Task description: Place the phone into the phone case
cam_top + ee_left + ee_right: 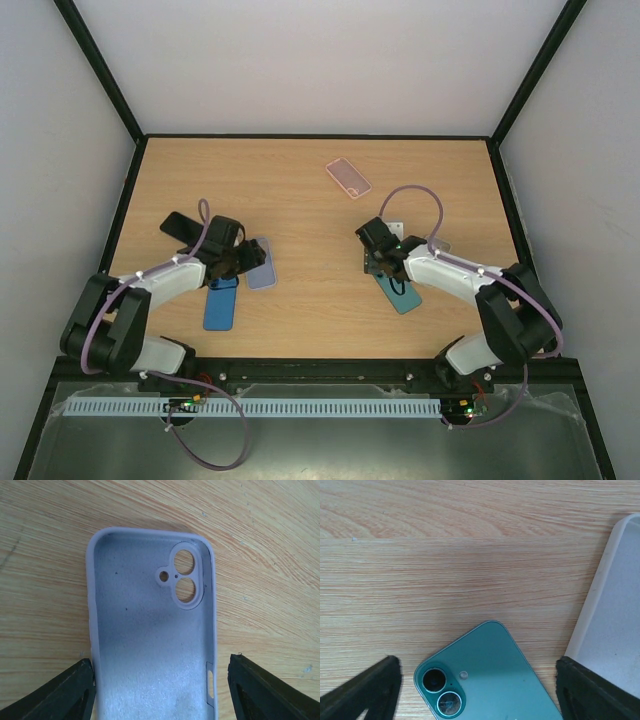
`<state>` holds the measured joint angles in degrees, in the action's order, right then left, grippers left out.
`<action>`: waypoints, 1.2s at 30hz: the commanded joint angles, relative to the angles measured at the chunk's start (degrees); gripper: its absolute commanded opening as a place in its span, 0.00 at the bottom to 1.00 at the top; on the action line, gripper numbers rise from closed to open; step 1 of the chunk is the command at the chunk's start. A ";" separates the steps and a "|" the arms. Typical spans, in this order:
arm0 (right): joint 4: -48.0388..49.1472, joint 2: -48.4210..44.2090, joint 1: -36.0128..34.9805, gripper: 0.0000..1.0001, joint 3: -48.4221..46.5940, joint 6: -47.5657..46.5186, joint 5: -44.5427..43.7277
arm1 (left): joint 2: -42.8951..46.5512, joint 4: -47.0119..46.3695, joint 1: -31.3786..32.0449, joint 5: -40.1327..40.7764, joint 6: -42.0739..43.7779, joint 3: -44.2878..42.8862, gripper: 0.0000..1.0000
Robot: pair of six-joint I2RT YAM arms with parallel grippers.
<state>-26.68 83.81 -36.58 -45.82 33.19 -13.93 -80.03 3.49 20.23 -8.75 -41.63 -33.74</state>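
A lavender phone case (150,630) lies open side up on the table, camera cutout at its far end. My left gripper (161,680) is open and straddles its near half: the left finger (65,695) is at the case's edge, the right finger (270,690) stands a little apart. In the top view the case (264,266) lies by my left gripper (245,258). A teal phone (495,680) lies back up with its lenses showing. My right gripper (479,680) is open around it, touching nothing. It also shows in the top view (402,292) under my right gripper (385,262).
A blue phone (222,303) lies near the left arm. A clear pink case (348,178) lies at the back centre. A white case (615,630) lies just right of the teal phone, close to my right finger (595,690). Black frame rails edge the table (320,210).
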 commanded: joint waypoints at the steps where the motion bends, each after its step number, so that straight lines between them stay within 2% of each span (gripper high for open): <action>1: -0.50 0.61 0.32 0.85 0.59 -2.43 0.43 | -2.54 -2.69 -0.10 0.69 2.64 -1.71 0.72; 4: -0.44 1.41 0.32 0.91 1.31 -1.57 2.32 | -3.97 -3.12 -0.10 0.48 3.62 -1.80 0.72; 11: -3.90 6.50 0.30 0.93 0.42 3.55 1.98 | -4.40 -6.33 0.28 -2.85 4.98 -1.01 0.67; 13: -3.81 6.48 0.31 0.99 1.46 5.11 1.09 | -4.69 -7.59 0.46 -4.16 5.39 -1.05 0.66; 26: -1.30 2.86 0.28 0.98 5.30 7.69 3.94 | -7.07 -13.14 0.78 -9.69 6.12 -1.90 0.67; 32: 3.93 -1.08 0.33 0.98 7.39 11.46 13.57 | -4.64 -11.70 0.78 -9.13 6.11 -1.27 0.67; 36: 2.73 -5.32 0.36 0.97 7.20 17.39 11.34 | -1.66 -8.81 0.78 -8.20 6.47 -0.99 0.70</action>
<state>-23.73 82.30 -36.36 -39.59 43.97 -3.88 -85.12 -7.64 20.73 -17.54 -36.36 -34.50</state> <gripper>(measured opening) 0.975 0.682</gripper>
